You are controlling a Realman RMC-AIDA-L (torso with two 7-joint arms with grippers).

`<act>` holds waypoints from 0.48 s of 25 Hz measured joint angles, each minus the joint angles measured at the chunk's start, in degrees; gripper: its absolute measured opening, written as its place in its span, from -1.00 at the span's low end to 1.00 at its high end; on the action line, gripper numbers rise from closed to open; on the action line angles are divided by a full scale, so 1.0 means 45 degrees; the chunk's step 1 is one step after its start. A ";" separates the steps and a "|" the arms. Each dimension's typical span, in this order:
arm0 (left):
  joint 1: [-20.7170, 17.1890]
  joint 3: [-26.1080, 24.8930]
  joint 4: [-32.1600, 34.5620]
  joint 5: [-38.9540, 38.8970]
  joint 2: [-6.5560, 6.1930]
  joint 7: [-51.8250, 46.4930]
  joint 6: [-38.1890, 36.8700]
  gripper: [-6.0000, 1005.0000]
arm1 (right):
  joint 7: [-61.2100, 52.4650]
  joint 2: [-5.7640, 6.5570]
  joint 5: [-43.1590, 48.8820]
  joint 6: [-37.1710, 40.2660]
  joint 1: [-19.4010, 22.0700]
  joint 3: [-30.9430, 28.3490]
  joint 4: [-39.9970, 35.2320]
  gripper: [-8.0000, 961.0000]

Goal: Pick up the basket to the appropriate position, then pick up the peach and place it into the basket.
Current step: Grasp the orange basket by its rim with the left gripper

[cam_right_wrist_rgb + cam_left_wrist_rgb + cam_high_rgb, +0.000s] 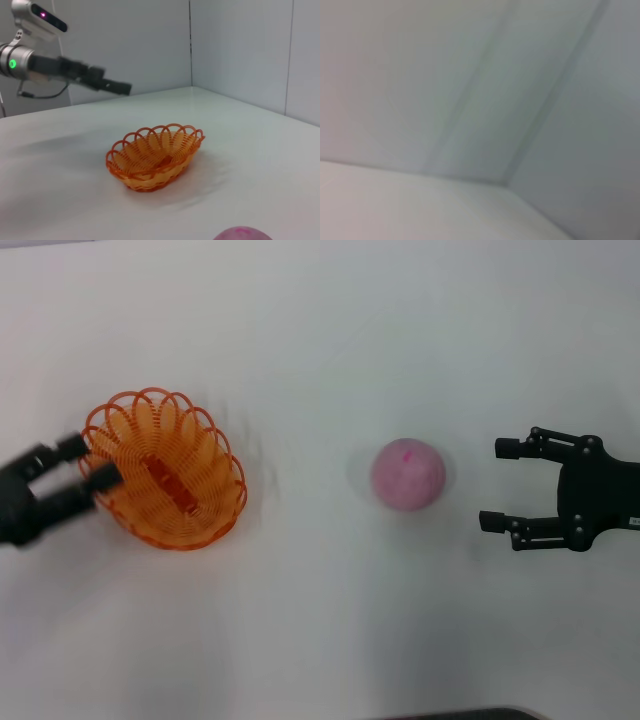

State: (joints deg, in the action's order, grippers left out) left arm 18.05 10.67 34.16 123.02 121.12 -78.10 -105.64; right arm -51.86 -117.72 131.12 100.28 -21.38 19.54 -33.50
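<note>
The left end effector [93, 462] sits at the left edge of the head view, fingers apart, their tips over the basket's [165, 470] left rim. In the right wrist view it hangs in the air above and beyond the basket [155, 157], touching nothing, and the basket rests on the table [320, 620]. The right end effector [497, 485] lies at the right side with its two fingers spread wide, empty, pointing toward the peach [408, 474] and near it but apart. The peach sits on the table between the basket and the right end effector, well apart from the basket. The left wrist view shows only blurred wall and table edge
</note>
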 joint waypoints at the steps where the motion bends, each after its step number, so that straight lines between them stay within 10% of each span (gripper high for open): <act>1: 0.0044 -0.0230 -0.0021 -0.0176 -0.0021 -0.0417 0.0122 0.74 | 0.0000 -0.0014 0.0000 0.0000 -0.0006 -0.0002 -0.0008 0.93; 12: 0.0578 -0.1993 0.0002 -0.1348 -0.0381 -0.4483 0.2280 0.74 | 0.0000 -0.0031 0.0002 -0.0015 -0.0050 -0.0046 -0.0031 0.93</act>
State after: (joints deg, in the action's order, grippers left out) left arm 20.65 1.70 34.17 116.96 119.41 -98.27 -95.38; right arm -51.86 -117.86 131.13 100.22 -21.60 19.33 -33.64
